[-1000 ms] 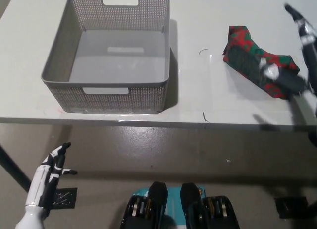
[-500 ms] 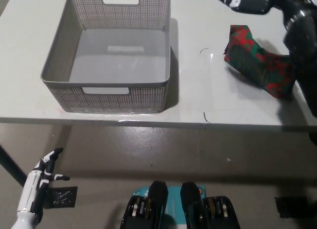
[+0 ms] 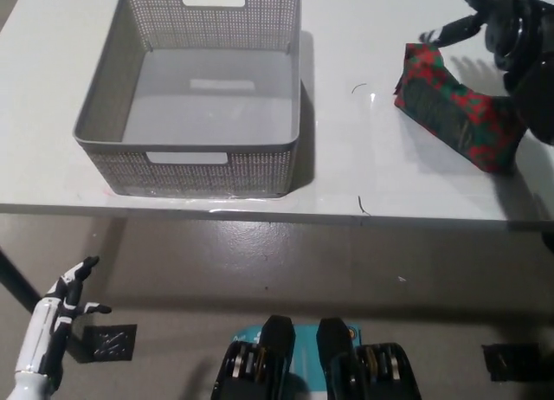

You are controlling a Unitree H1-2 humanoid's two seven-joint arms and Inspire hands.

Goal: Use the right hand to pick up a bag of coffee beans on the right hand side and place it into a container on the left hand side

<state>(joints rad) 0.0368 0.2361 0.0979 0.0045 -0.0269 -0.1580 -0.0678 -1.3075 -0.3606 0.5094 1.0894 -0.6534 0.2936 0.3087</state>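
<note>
Right hand (image 3: 485, 17): having swung up from the near end of the coffee bag (image 3: 454, 108) a second ago, it is now drawing back rightward over the bag's far corner, fingers spread, one fingertip reaching toward that corner.
Right arm: now crossing the bag's right end instead of lying along the table edge.
Left hand (image 3: 54, 318): moving further left in front of the table, fingers apart.

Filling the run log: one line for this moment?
phase: reach | right hand: open, above far end of coffee bag, not gripping | basket: empty | left hand: open, in front of table edge
</note>
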